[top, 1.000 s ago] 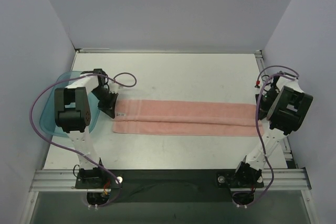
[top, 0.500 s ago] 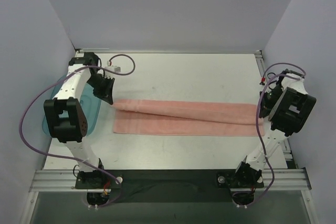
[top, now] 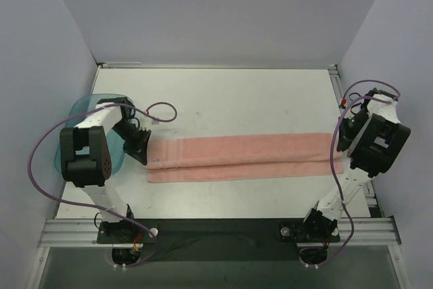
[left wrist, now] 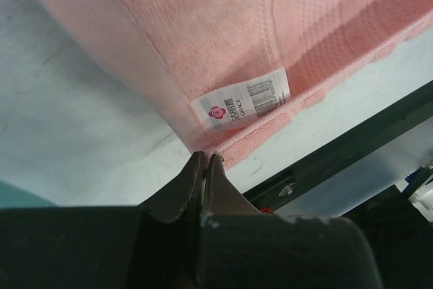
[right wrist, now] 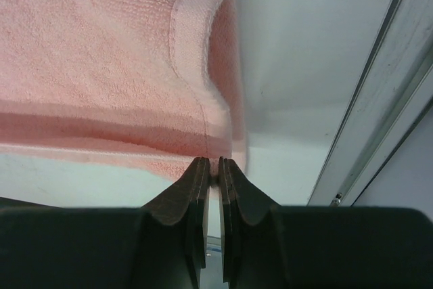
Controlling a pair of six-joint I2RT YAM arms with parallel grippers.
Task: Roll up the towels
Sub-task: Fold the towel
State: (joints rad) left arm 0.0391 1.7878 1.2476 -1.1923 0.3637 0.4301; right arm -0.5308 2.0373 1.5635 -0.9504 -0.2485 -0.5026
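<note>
Within an enclosure of plain, pale lilac-grey walls [top: 223, 11], a flat white table [top: 237, 99] carries faint scuff marks in its middle, and a ribbed aluminium rail [top: 216, 229] runs along its near edge. A salmon-pink, rectangular terry-cloth towel [top: 243, 157] lies across the table's near half, reaching from one arm to the other. It is being doubled lengthwise into a long narrow strip, with the upper layer set slightly askew over the lower. No coil shows at either end. The lengthwise fold appears still under way, and the rolling itself appears not yet begun. A translucent teal plastic tray [top: 84, 106] sits at the table's left edge, partly hidden by the left arm and apart from the towel. The black left gripper [left wrist: 205, 162] has its jaws pressed together at the towel's left corner hem, apparently pinching it. The black right gripper [right wrist: 213, 167] shows only a slit between its jaws and appears to nip the right-end hem. A small white printed label [left wrist: 250, 99] lies just beyond the left fingertips.
</note>
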